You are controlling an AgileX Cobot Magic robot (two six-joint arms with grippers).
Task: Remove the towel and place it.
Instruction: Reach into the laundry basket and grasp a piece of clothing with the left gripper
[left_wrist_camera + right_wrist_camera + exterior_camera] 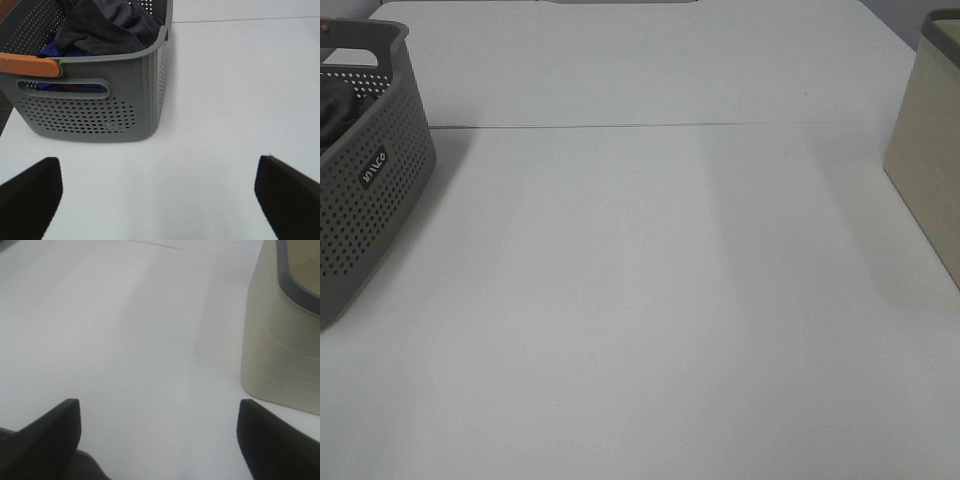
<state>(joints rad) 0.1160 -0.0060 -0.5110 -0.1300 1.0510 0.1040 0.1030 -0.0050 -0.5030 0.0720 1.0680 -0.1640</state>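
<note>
Seen from the high camera, a white table fills the frame, with a thin seam running across it towards the far side. At the left edge stands a grey perforated plastic basket with a small label on its side. Just inside its rim shows a dark fold of the towel, though little of it can be seen from here. At the right edge stands a beige bin with a dark rim, well apart from the basket. In the left wrist view, the left end effector hovers over bare table near the basket. Its two black fingers are spread wide apart at the frame's lower corners, with only white table between them. The basket is seen from one end, with a slot handle cut in its wall and an orange grip on its rim. The charcoal towel lies bunched inside, heaped up to the rim, on top of a blue cloth that peeks out beneath it. In the right wrist view, the right end effector is likewise spread wide, its dark fingers holding nothing, over bare table just beside the beige bin's wall.
</note>
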